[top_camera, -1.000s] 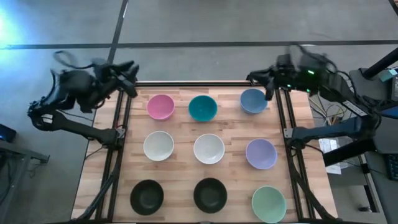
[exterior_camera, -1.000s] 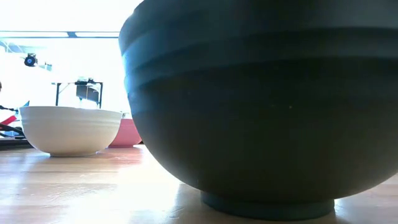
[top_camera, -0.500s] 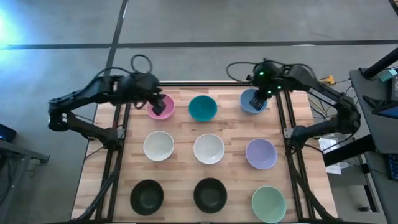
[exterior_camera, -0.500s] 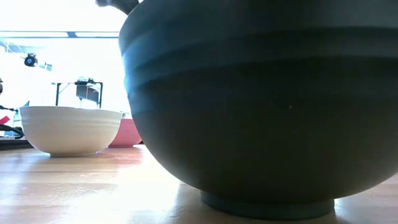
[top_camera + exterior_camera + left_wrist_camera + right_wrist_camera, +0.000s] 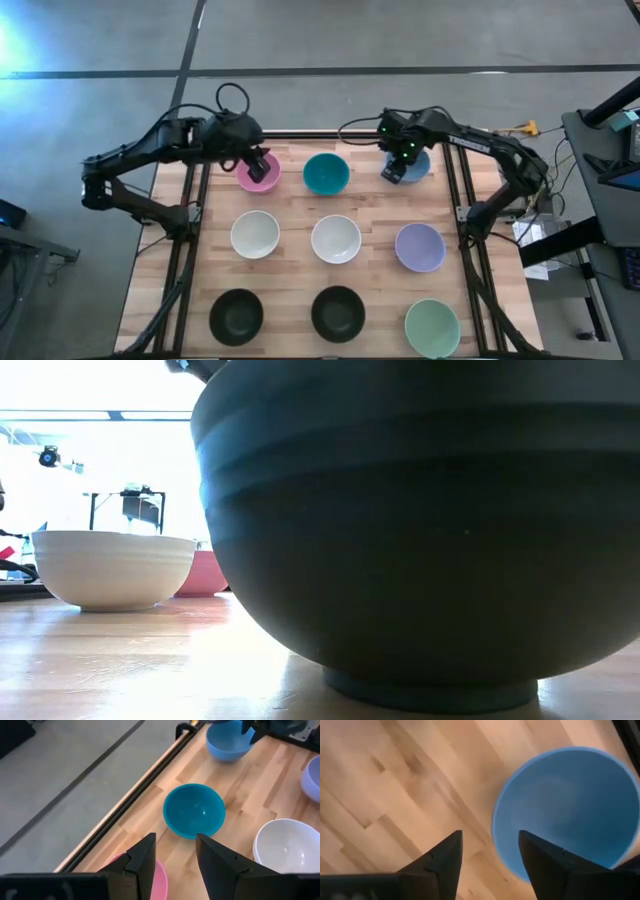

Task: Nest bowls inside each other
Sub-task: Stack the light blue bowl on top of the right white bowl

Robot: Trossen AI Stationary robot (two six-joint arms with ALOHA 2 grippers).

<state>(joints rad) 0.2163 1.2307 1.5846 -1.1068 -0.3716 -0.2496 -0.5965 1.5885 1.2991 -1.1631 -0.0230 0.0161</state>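
Observation:
Nine bowls stand on their bases in three rows on the wooden table: pink (image 5: pixel 252 174), teal (image 5: pixel 326 174) and blue (image 5: pixel 412 160) at the far edge, two white (image 5: pixel 255 234) (image 5: pixel 335 239) and lavender (image 5: pixel 420 247) in the middle, two black (image 5: pixel 237 314) (image 5: pixel 338 312) and pale green (image 5: pixel 432 328) near. My left gripper (image 5: pixel 262 166) is open over the pink bowl's right part (image 5: pixel 161 879). My right gripper (image 5: pixel 393 170) is open with its fingers on either side of the blue bowl's left rim (image 5: pixel 495 832). I see no touch.
Black rails (image 5: pixel 196 240) (image 5: pixel 458 200) run along the table's left and right sides. In the low view a black bowl (image 5: pixel 420 530) fills most of the picture, with a white bowl (image 5: pixel 112 568) and the pink bowl (image 5: pixel 203 573) behind it.
Both arms have swung in from the table's far corners. My left gripper has come toward the right and down over the pink bowl. My right gripper has come toward the left and down to the blue bowl's left rim. No bowl has moved.

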